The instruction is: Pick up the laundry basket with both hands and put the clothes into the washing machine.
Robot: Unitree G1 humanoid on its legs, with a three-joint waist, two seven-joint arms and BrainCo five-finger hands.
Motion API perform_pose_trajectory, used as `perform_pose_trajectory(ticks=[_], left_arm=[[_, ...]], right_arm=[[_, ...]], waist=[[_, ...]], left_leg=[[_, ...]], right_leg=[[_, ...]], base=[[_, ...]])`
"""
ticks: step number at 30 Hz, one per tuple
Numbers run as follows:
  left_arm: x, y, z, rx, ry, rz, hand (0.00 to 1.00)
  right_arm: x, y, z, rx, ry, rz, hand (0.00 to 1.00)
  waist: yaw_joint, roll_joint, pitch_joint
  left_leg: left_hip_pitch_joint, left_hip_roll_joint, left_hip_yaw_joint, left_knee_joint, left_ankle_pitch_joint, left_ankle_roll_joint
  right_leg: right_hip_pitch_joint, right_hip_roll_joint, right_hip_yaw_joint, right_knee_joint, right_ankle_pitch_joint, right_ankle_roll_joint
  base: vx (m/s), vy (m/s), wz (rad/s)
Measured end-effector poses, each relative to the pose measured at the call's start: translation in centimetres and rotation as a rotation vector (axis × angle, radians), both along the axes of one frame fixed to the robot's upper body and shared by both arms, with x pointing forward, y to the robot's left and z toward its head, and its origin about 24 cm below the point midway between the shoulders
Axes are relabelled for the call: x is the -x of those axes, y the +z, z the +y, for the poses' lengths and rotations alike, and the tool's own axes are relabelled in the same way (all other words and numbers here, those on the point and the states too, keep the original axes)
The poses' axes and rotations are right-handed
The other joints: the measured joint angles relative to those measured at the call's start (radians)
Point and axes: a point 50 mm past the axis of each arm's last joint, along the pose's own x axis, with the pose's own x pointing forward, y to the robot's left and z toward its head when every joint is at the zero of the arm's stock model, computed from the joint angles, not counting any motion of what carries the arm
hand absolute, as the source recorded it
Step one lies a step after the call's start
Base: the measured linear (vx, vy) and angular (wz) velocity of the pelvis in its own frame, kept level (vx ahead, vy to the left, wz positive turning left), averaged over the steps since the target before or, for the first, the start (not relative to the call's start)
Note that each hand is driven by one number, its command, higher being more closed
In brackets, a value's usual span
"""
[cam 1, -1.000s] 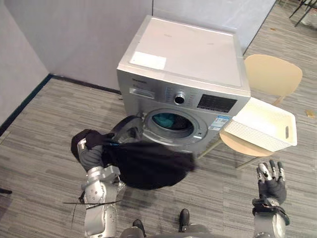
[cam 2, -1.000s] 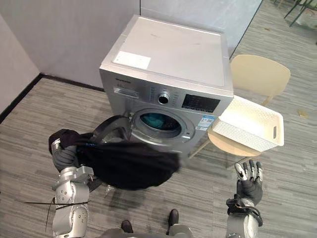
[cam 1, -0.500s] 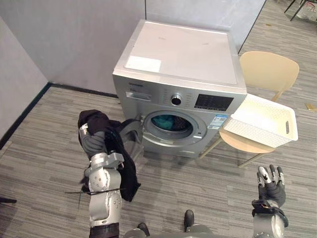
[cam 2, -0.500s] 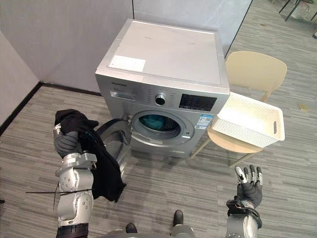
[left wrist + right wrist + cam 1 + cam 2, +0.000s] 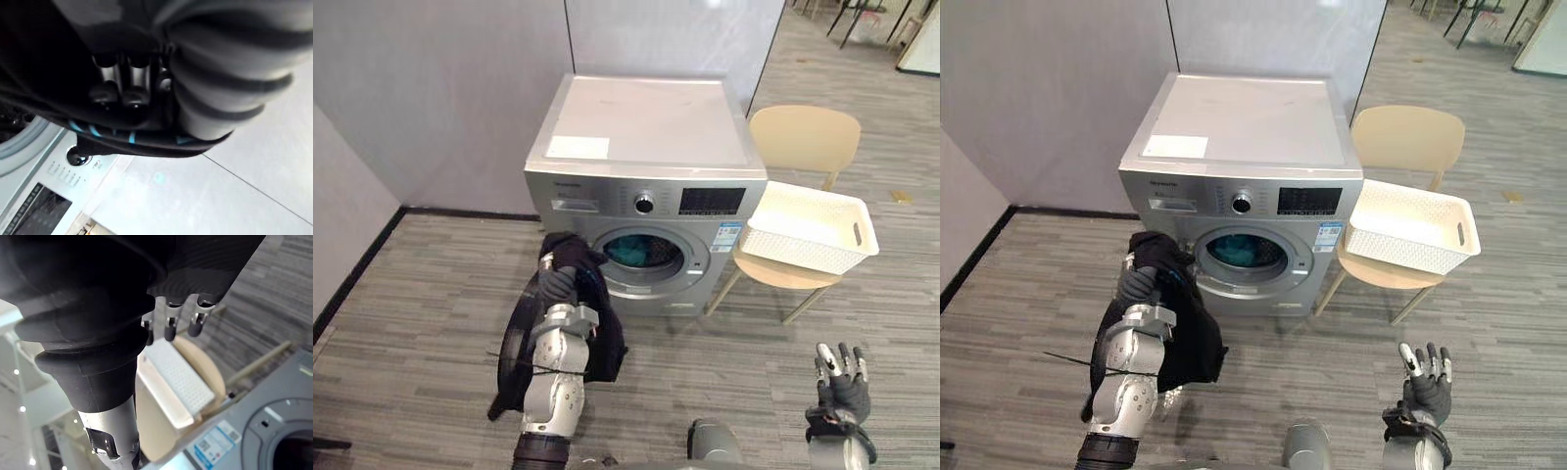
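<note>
Left hand [image 5: 558,286], fingers curled into the black garment [image 5: 604,343], hangs just before the washer [image 5: 646,137] at its open drum [image 5: 643,253]; right hand [image 5: 842,380] hovers spread and empty, well clear; the dangling cloth could miss the drum and drop.

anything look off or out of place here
The black garment hangs off the left hand and down the forearm, in front of the washing machine rather than inside its open drum. The white basket sits askew, overhanging the chair seat's edge. The right hand is open, low.
</note>
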Motion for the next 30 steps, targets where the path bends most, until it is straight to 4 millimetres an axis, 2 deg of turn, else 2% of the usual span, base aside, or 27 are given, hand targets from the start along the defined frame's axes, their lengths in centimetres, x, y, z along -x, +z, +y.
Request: perform_pose_trajectory(ticks=[2,3,6,7,8,9,11,13,15,17,18,19,21,22,24,25,26,27,28,29,30], left_arm=[[0.0,-0.3,-0.8,-0.003,-0.04,0.009,1.0],[0.0,-0.9,-1.2,-0.006,-0.059,0.034,1.0],[0.1,-2.6,-2.0,-0.013,-0.107,0.111,1.0],[0.1,-3.1,-2.2,-0.019,-0.12,0.134,1.0],[0.2,-3.2,-2.3,-0.023,-0.128,0.142,1.0],[0.3,-3.8,-3.0,-0.025,-0.156,0.167,1.0],[0.4,-4.0,-3.9,-0.027,-0.203,0.17,1.0],[0.5,-4.0,-4.4,-0.028,-0.228,0.17,1.0],[0.5,-4.1,-4.2,-0.017,-0.217,0.176,1.0],[0.7,-4.4,-3.8,-0.01,-0.2,0.19,1.0],[1.0,-4.7,-3.2,0.003,-0.178,0.204,1.0],[1.5,-5.3,-2.5,0.016,-0.147,0.23,1.0],[2.1,-6.0,-1.7,0.024,-0.113,0.263,1.0],[2.3,-6.2,-1.5,0.032,-0.103,0.271,1.0],[2.6,-6.2,-1.2,0.037,-0.092,0.27,1.0],[2.8,-6.2,-1.1,0.042,-0.085,0.272,1.0],[2.9,-6.3,-1.0,0.044,-0.082,0.276,1.0],[3.0,-6.4,-0.9,0.045,-0.075,0.28,1.0],[3.1,-6.4,-0.8,0.046,-0.069,0.281,1.0],[3.2,-6.4,-0.5,0.047,-0.061,0.28,1.0],[3.2,-6.3,-0.3,0.048,-0.052,0.277,1.0]], right_arm=[[-0.1,0.0,0.2,-0.004,0.009,-0.001,0.0],[-0.4,0.0,0.5,-0.009,0.02,-0.006,0.0],[-0.4,0.0,0.6,-0.01,0.023,-0.006,0.0],[-0.4,0.0,0.8,-0.011,0.027,-0.007,0.0],[-0.3,0.0,1.1,-0.017,0.031,-0.004,0.0],[-0.4,0.1,1.2,-0.015,0.031,-0.004,0.0],[-0.3,0.7,1.0,0.0,0.024,-0.025,0.0],[-0.3,0.6,1.1,-0.003,0.025,-0.024,0.0],[-0.2,0.6,1.2,-0.009,0.02,-0.023,0.0],[0.0,0.5,1.3,-0.011,0.018,-0.02,0.0],[0.0,0.8,1.6,-0.012,0.029,-0.032,0.0],[-0.1,1.5,1.8,-0.002,0.042,-0.057,0.0],[-0.6,2.1,2.0,0.007,0.067,-0.086,0.0],[-0.7,2.2,2.2,0.007,0.08,-0.087,0.0],[-1.0,2.2,2.7,-0.003,0.099,-0.094,0.0],[-1.1,2.2,3.1,-0.009,0.113,-0.099,0.0],[-1.1,2.2,3.1,-0.01,0.115,-0.097,0.0],[-1.0,2.2,3.1,-0.009,0.117,-0.094,0.0],[-1.0,2.1,3.1,-0.009,0.118,-0.091,0.0],[-0.9,2.1,3.1,-0.007,0.122,-0.085,0.0],[-0.8,1.9,3.2,-0.016,0.123,-0.08,0.0]], waist=[[0.003,0.008,0.002],[0.004,0.018,0.007],[0.004,0.024,0.01],[0.006,0.014,0.006],[0.003,-0.008,0.0],[0.007,0.03,-0.001],[0.001,0.067,-0.012],[0.0,0.071,-0.014],[0.0,0.068,-0.017],[0.002,0.071,-0.018],[0.003,0.076,-0.016],[0.025,0.081,-0.011],[0.054,0.089,-0.011],[0.061,0.079,-0.007],[0.064,0.055,0.005],[0.076,0.042,0.011],[0.081,0.037,0.009],[0.086,0.037,0.009],[0.087,0.04,0.009],[0.087,0.041,0.013],[0.078,0.031,0.02]], left_leg=[[-0.006,0.016,0.012,0.012,-0.006,-0.003],[-0.016,0.039,0.016,0.037,-0.015,-0.014],[-0.015,0.091,0.043,0.09,-0.049,-0.059],[-0.004,0.104,0.052,0.112,-0.068,-0.088],[0.008,0.103,0.058,0.13,-0.09,-0.117],[0.014,0.146,0.062,0.138,-0.102,-0.142],[0.05,0.171,0.073,0.093,-0.081,-0.172],[0.081,0.191,0.072,0.077,-0.049,-0.194],[0.061,0.219,0.04,0.174,-0.049,-0.193],[-0.015,0.283,-0.016,0.401,-0.036,-0.168],[-0.1,0.334,-0.082,0.615,0.016,-0.09],[-0.187,0.37,-0.16,0.804,0.084,-0.074],[-0.287,0.362,-0.238,0.996,0.084,-0.09],[-0.338,0.36,-0.223,1.016,0.079,-0.084],[-0.375,0.363,-0.192,0.917,0.062,-0.064],[-0.374,0.364,-0.177,0.793,0.047,-0.075],[-0.367,0.363,-0.168,0.716,0.048,-0.076],[-0.335,0.36,-0.156,0.535,0.054,-0.082],[-0.315,0.357,-0.147,0.445,0.076,-0.092],[-0.287,0.342,-0.139,0.349,0.141,-0.139],[-0.278,0.324,-0.136,0.334,0.103,-0.176]], right_leg=[[-0.014,0.007,-0.005,-0.014,-0.028,-0.006],[-0.014,0.022,-0.033,-0.043,-0.063,-0.003],[-0.015,0.053,-0.082,-0.146,-0.07,-0.008],[-0.009,0.064,-0.084,-0.215,-0.049,-0.018],[0.011,0.062,-0.08,-0.265,0.014,-0.042],[0.02,0.099,-0.09,-0.252,-0.023,-0.057],[0.016,0.127,-0.109,-0.222,-0.08,-0.078],[0.019,0.137,-0.127,-0.154,-0.156,-0.092],[0.04,0.137,-0.151,-0.112,-0.219,-0.1],[0.092,0.147,-0.18,-0.104,-0.27,-0.102],[0.131,0.164,-0.184,-0.101,-0.291,-0.116],[0.166,0.188,-0.176,-0.1,-0.307,-0.135],[0.209,0.2,-0.15,-0.111,-0.318,-0.151],[0.243,0.199,-0.142,-0.138,-0.317,-0.151],[0.28,0.189,-0.125,-0.167,-0.317,-0.15],[0.298,0.179,-0.106,-0.183,-0.313,-0.144],[0.301,0.173,-0.104,-0.183,-0.311,-0.14],[0.3,0.164,-0.102,-0.174,-0.31,-0.135],[0.296,0.161,-0.1,-0.165,-0.312,-0.12],[0.279,0.151,-0.076,-0.133,-0.339,-0.075],[0.24,0.125,-0.062,-0.081,-0.356,-0.051]], base=[[0.13,-0.053,-0.2],[0.19,-0.137,-0.27],[0.19,-0.145,-0.21],[0.36,-0.265,-0.2],[0.37,-0.312,-0.32],[0.32,-0.272,-0.17],[0.34,-0.213,-0.06],[0.3,-0.195,0.17],[0.24,-0.226,0.38],[0.25,-0.25,0.39],[0.23,-0.177,0.05],[0.23,-0.135,-0.2],[0.25,-0.027,-0.47],[0.25,0.001,-0.27],[0.26,0.046,-0.23],[0.26,0.1,-0.43],[0.25,0.151,-0.56],[0.16,0.132,-0.5],[0.18,0.203,-0.62],[0.13,0.183,-0.46],[0.12,0.241,-0.36]])
